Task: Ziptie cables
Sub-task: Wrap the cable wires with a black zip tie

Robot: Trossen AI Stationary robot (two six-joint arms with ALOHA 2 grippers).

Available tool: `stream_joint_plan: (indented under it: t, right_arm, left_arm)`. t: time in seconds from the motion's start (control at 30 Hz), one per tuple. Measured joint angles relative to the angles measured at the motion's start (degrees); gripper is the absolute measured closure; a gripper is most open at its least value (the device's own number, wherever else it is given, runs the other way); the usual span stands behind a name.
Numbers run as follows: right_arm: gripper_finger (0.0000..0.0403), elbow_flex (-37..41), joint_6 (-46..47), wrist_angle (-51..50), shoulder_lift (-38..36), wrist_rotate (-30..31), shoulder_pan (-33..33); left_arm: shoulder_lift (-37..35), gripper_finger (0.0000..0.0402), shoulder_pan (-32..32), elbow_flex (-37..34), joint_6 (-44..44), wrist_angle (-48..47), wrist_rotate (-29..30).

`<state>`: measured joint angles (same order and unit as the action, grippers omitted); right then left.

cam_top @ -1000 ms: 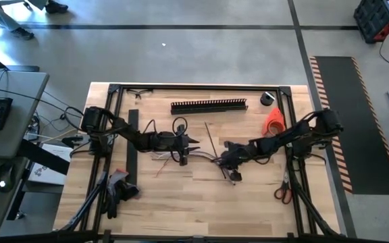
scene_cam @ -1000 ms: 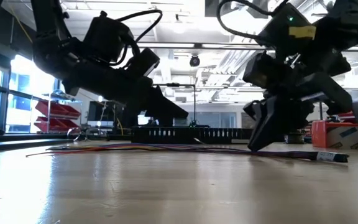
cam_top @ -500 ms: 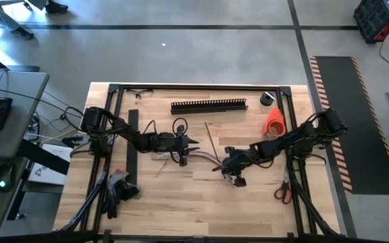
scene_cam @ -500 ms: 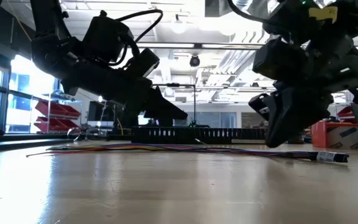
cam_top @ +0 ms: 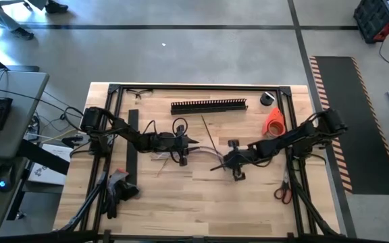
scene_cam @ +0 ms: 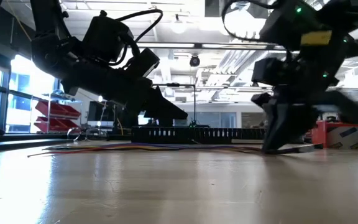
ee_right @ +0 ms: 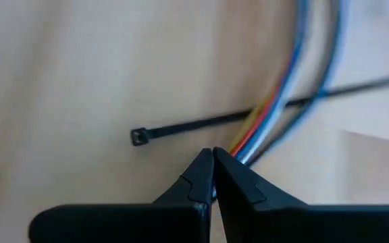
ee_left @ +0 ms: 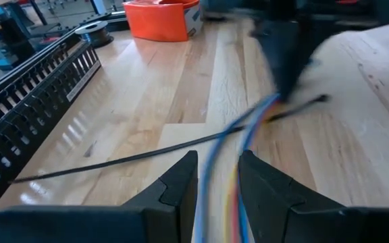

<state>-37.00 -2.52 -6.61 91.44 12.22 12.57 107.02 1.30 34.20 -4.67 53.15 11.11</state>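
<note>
1. Since a second ago the right hand (cam_top: 216, 166) has swung round near the middle of the tabletop (cam_top: 248, 202), and the thin black ziptie (ee_right: 201, 125) still lies angled up toward the far edge.
2. That right hand's fingers (ee_right: 201, 177) are pressed fully together, their tips meeting right at the end of the cables (ee_right: 269, 108); I cannot tell whether any strand is actually pinched.
3. On the other side, the left hand (cam_top: 193, 143) sits left of centre with its fingers (ee_left: 174, 185) closed around the cables, which run out between them.
4. Blue, red and yellowish strands make up the bunch, which lies on the wood between the two hands, roughly mid-tabletop.
5. Under the bunch, near the right hand, the ziptie crosses it, its small square head lying free on the wood.
6. Along the far edge rests a long black slotted strip (cam_top: 209, 106), with an orange box (cam_top: 273, 121) toward the far right corner.
7. Red-handled scissors (cam_top: 282, 192) lie near the right edge.
</note>
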Motion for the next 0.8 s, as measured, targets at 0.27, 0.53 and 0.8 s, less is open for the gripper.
stream_joint_plan:
  t: [0.27, 0.53, 0.8]
  right_arm:
    - [0.0403, -5.7, -4.2, -9.3, 0.1, -0.4, 0.2]
    - [0.0403, -4.0, -3.9, -3.7, 0.9, -0.1, -0.5]
    - [0.0403, -2.6, -3.9, 4.5, 5.4, -0.4, -1.1]
  left_arm:
    - [0.0, 0.0314, 0.0, 0.0, 0.0, 0.0, 0.0]
    - [0.0, 0.0314, 0.0, 0.0, 0.1, -0.1, 0.0]
    - [0.0, 0.0314, 0.0, 0.0, 0.1, -0.2, 0.0]
